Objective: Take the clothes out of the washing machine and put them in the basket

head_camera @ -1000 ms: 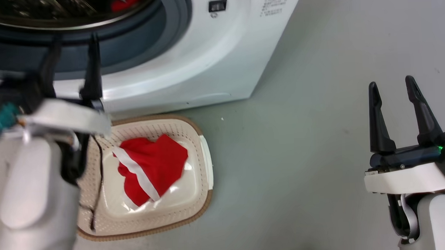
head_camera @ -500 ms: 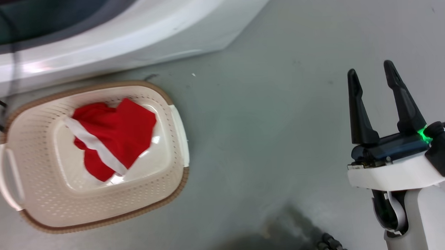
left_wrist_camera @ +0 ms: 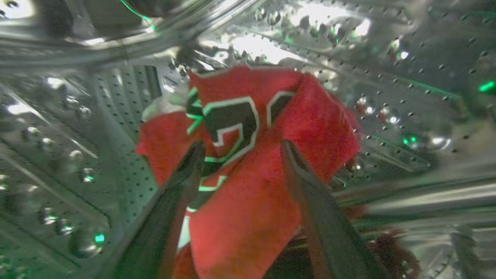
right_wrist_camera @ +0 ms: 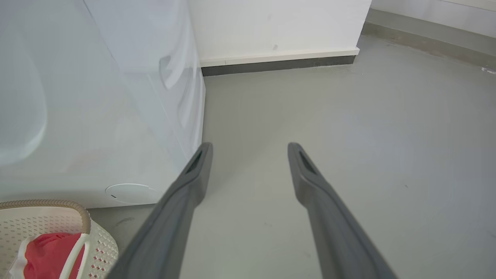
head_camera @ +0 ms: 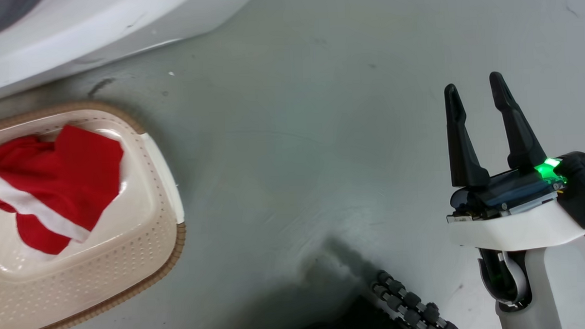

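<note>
The patterned red garment (left_wrist_camera: 310,128) lies crumpled against the holed steel wall of the drum (left_wrist_camera: 387,77), so it is not out yet. A second ago my left gripper (left_wrist_camera: 243,144) stood in front of the round opening. Now it is inside the drum, with its fingers spread, still short of the cloth and not yet pinching it. I judge the reach still under way and the closing next.

The striped red garment (head_camera: 78,167) lies crumpled in the basket (head_camera: 149,247), which sits on the floor (head_camera: 297,159) just in front of the washing machine (head_camera: 73,26). Both have slid towards the left edge of my head view. That is my body bending and turning, not the basket moving, so half the job stands finished.

My right gripper (head_camera: 473,82) hangs over bare floor well apart from the basket, fingers spread and holding nothing, as before.
</note>
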Tool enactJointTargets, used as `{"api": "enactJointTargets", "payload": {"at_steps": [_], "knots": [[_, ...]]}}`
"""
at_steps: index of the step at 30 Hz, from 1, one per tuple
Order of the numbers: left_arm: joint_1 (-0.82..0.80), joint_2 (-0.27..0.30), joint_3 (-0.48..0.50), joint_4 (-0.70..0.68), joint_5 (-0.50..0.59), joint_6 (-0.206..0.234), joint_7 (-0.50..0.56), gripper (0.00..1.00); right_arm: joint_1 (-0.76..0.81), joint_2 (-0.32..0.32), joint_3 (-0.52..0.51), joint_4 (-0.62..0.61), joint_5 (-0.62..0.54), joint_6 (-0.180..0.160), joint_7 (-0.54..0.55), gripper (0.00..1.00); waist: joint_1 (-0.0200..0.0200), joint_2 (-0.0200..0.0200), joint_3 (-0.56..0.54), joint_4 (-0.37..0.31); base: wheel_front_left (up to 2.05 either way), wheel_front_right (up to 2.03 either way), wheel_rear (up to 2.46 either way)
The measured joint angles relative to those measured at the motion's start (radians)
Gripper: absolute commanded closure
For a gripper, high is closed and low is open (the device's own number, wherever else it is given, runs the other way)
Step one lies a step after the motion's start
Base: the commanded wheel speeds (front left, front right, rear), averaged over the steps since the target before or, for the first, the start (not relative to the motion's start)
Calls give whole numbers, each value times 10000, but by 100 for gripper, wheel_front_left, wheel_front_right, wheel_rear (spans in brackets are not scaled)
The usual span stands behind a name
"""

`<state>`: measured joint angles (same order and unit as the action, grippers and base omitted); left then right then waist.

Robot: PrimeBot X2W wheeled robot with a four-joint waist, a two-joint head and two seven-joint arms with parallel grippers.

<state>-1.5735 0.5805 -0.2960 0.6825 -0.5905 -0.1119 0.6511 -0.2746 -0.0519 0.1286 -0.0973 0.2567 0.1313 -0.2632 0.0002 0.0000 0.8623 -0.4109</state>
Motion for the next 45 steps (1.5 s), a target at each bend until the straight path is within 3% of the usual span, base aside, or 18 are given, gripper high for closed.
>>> {"api": "enactJointTargets", "payload": {"at_steps": [13,14,19,28,31,36,45], "knots": [[-764,-184,-777,1831,472,-29,435,0,397,2,-92,-159,215,0,0,0,-1,0,315,-172,0,0,0],[-793,-192,-826,1887,403,-44,520,100,398,2,-107,-161,215,0,0,0,-1,0,327,-157,0,0,0],[-909,-180,-1095,1969,230,-146,268,100,397,2,-130,-176,211,0,0,0,-1,0,383,-81,0,0,0],[-955,150,-1613,2117,236,-173,-1289,100,60,4,-178,-153,134,0,0,0,-1,0,327,30,0,0,0],[-816,470,-2399,1628,362,-173,-1952,100,-98,4,-222,-90,35,0,0,0,-1,0,176,71,0,0,0],[224,560,-2842,1482,-523,-174,-3206,100,-122,8,-573,40,-466,0,0,0,-2,0,-314,298,0,0,0],[2134,326,-3534,1457,-1254,-173,-5929,100,37,10,-1007,270,-1202,0,2,0,-2,0,-1495,1073,0,0,0]]}}
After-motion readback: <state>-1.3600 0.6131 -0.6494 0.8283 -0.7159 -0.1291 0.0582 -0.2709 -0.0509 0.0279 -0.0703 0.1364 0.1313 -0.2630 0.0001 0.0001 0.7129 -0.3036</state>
